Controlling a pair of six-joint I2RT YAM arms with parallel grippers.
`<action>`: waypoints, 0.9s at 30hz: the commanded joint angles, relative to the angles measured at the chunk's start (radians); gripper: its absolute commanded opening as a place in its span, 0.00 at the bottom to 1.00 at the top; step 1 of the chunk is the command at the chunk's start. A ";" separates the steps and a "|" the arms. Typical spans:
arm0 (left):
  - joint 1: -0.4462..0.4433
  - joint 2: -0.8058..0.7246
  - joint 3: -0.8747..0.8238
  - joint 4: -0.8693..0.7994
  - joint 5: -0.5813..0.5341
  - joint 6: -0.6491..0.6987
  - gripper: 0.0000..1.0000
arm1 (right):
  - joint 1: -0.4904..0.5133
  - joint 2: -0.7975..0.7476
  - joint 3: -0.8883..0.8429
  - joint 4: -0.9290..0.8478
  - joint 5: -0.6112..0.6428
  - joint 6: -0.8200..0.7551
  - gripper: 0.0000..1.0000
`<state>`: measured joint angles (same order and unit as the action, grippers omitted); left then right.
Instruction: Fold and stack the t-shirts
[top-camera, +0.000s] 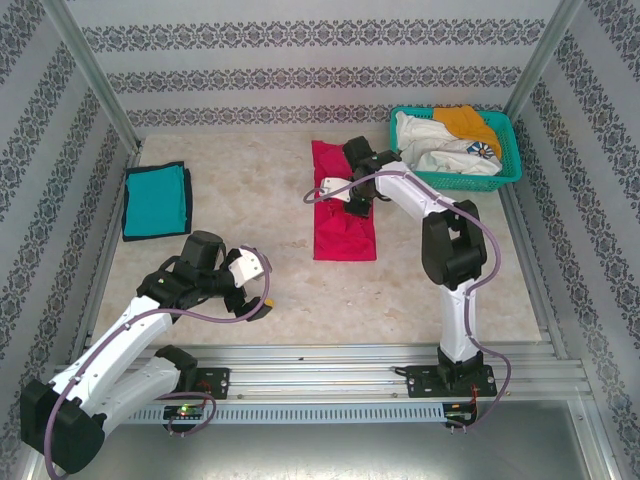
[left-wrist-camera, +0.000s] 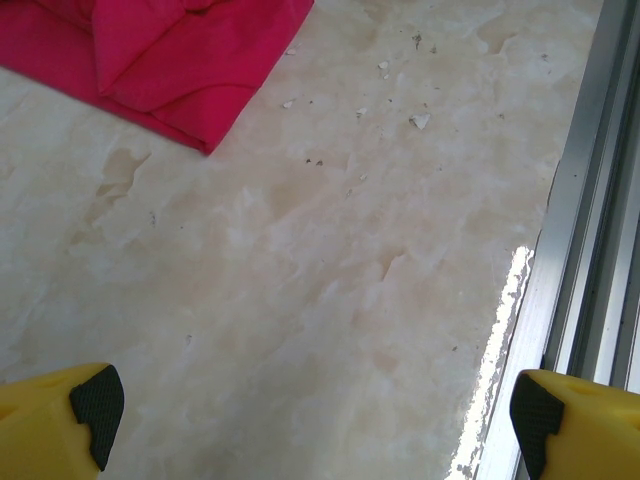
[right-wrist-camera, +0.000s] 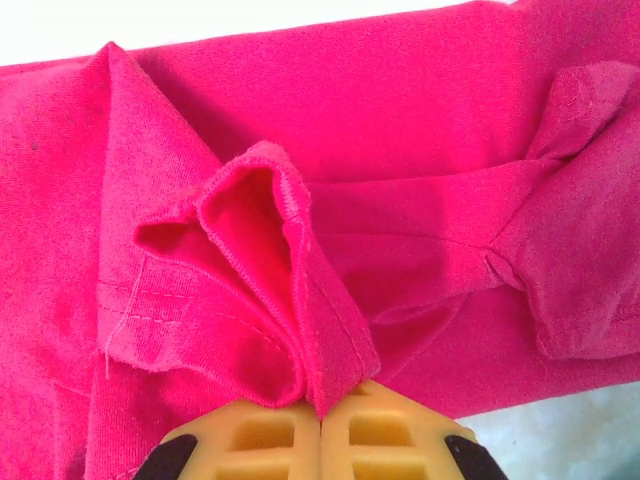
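The pink t-shirt (right-wrist-camera: 420, 140) lies on the tabletop (left-wrist-camera: 330, 270), a fold of its hem bunched up and pinched between the right jaws, which are pressed together on it. The left jaws stand spread wide (nothing between them), the shirt's corner well ahead, to their left.

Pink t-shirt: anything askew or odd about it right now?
The pink t-shirt is puckered into a raised ridge at its hem where the right gripper pinches it; small flecks litter the table nearby.

Pink t-shirt (left-wrist-camera: 190, 60) mostly beyond top edge, seemingly
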<state>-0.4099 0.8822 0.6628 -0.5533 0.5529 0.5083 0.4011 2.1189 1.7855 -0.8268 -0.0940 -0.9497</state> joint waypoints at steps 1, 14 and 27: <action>0.011 0.001 -0.002 0.018 0.008 0.001 1.00 | -0.019 0.031 0.040 0.017 0.007 -0.004 0.00; 0.011 0.004 -0.002 0.079 0.017 -0.100 1.00 | -0.041 -0.097 -0.069 0.305 0.059 0.304 0.67; 0.006 0.129 -0.034 0.366 0.066 -0.320 1.00 | 0.001 -0.336 -0.465 0.404 -0.162 1.028 0.61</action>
<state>-0.4103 1.0050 0.6346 -0.2668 0.5945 0.2207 0.3790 1.7851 1.3643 -0.4263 -0.1501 -0.1726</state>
